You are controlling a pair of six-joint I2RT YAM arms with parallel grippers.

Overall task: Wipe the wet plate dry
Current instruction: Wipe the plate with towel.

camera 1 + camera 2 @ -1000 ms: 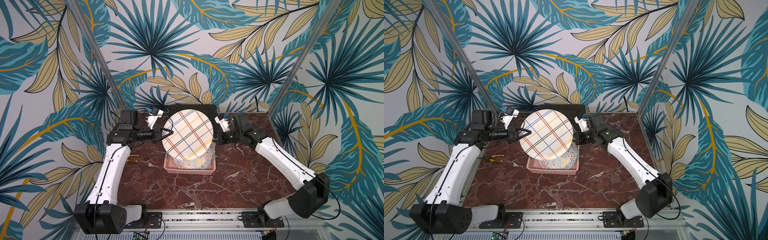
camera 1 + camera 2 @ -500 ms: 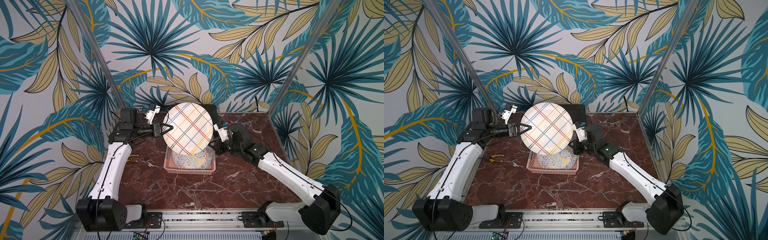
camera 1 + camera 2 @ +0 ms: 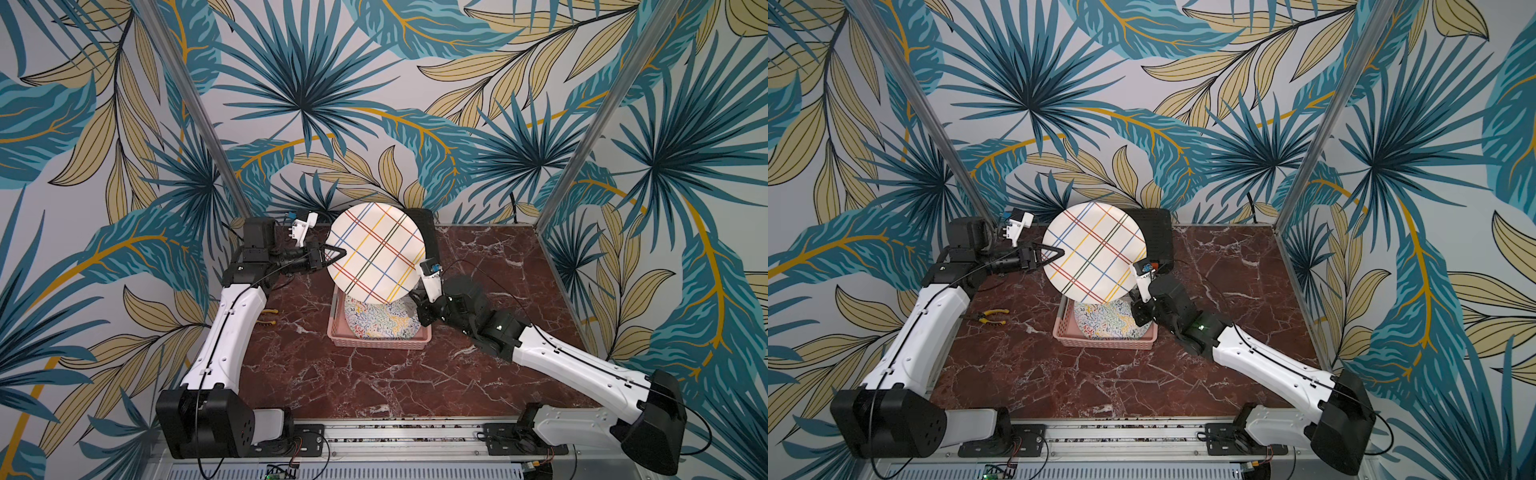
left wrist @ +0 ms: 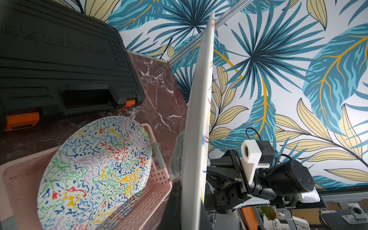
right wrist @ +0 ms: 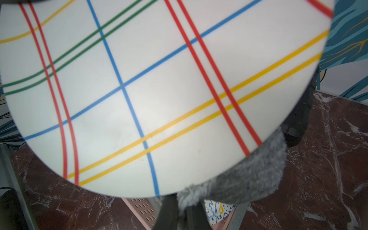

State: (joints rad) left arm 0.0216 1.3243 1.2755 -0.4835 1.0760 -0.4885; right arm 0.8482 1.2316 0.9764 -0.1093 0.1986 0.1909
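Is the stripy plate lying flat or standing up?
Standing up. The left claw grips the striped plate by its rim, on edge in the air above the pink basket.

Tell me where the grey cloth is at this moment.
In the right wrist view the grey cloth sits in the right claw, against the lower rim of the striped plate, above the pink basket.

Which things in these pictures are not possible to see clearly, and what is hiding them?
- Water on the striped plate: too fine to see in any view.
- Where the grey cloth meets the plate's back: hidden by the plate, right wrist view.
- Right gripper fingertips: buried in the cloth, same view.
- Black case: partly behind the plate in both top views.
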